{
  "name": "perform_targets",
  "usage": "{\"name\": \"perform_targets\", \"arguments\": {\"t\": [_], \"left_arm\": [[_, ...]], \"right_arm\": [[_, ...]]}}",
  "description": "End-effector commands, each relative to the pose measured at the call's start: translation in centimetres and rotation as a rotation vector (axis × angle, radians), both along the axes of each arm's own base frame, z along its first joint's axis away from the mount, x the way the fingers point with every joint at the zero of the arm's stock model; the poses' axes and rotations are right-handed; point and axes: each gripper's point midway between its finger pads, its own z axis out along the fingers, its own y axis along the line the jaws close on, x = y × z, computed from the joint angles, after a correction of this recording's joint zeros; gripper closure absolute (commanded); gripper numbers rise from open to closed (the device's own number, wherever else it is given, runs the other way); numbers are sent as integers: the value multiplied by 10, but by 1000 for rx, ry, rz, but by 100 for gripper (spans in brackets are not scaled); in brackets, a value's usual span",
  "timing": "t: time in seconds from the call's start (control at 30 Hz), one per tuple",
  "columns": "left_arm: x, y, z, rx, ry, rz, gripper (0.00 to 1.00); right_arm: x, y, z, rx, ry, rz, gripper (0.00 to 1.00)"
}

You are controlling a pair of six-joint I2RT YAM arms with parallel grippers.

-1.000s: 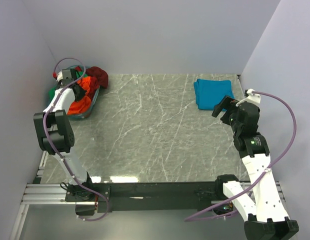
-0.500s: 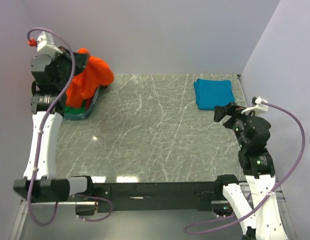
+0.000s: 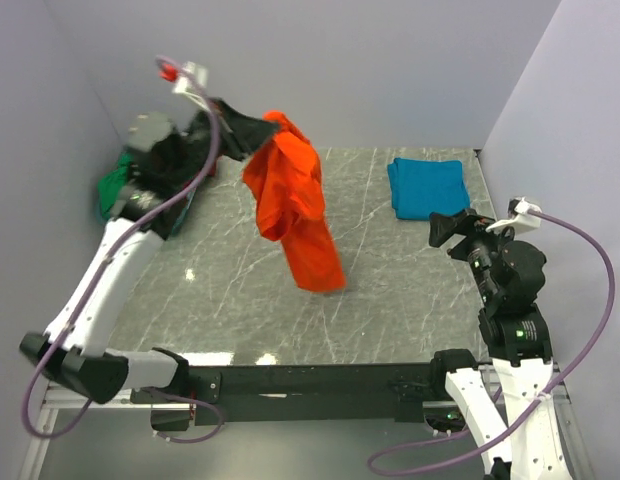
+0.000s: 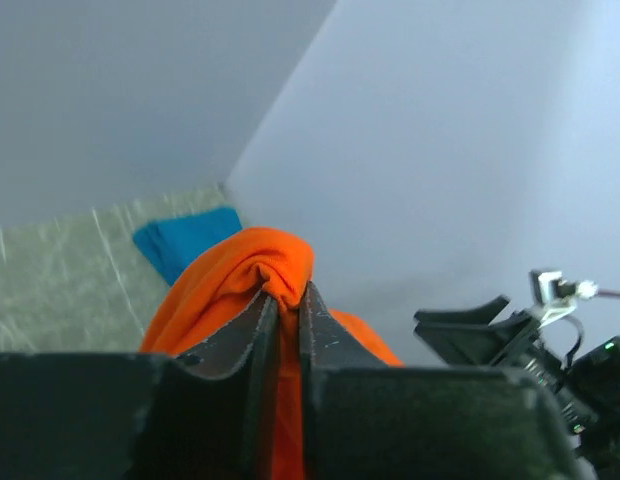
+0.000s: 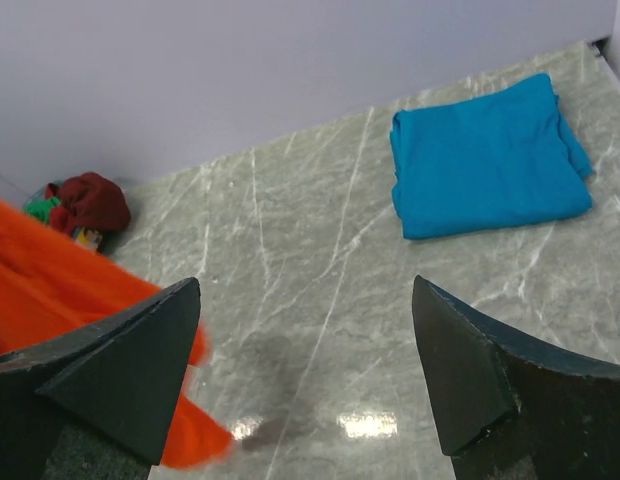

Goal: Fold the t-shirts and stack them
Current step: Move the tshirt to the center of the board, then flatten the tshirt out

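My left gripper [image 3: 258, 132] is shut on the bright orange t-shirt [image 3: 290, 205] and holds it high over the table's left-middle; the shirt hangs down, its lower end near the table. In the left wrist view the cloth [image 4: 235, 285] is pinched between the fingers [image 4: 258, 318]. The teal blue t-shirt [image 3: 427, 186] lies folded at the back right; it also shows in the right wrist view [image 5: 485, 155]. The green t-shirt [image 3: 115, 187] sits at the far left. The dark red t-shirt [image 5: 87, 201] lies at the back left. My right gripper [image 3: 448, 229] is open and empty, near the teal shirt.
The marble table [image 3: 390, 300] is walled at the back and both sides. The blue basket is mostly hidden behind my left arm at the back left. My right arm stands at the table's right side.
My left gripper has lifted the orange t-shirt out of the basket area and swung it right, over the table. The right gripper has drawn back slightly from the teal shirt.
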Motion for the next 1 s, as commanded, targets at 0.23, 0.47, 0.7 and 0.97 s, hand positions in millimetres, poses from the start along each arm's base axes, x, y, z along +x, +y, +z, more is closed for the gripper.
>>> {"name": "perform_targets", "arguments": {"t": [0.23,0.47,0.7,0.97], "left_arm": [[77,53,-239,184,621,523,1],[38,112,-304,270,710,775,0],[-23,40,-354,286,793,363,1],[-57,22,-414,384,881,294,3]], "right_arm": [[15,6,-43,13,215,15,7],[20,39,-112,4,413,109,7],[-18,125,-190,4,654,359,8],[-51,168,-236,67,746,444,9]]}}
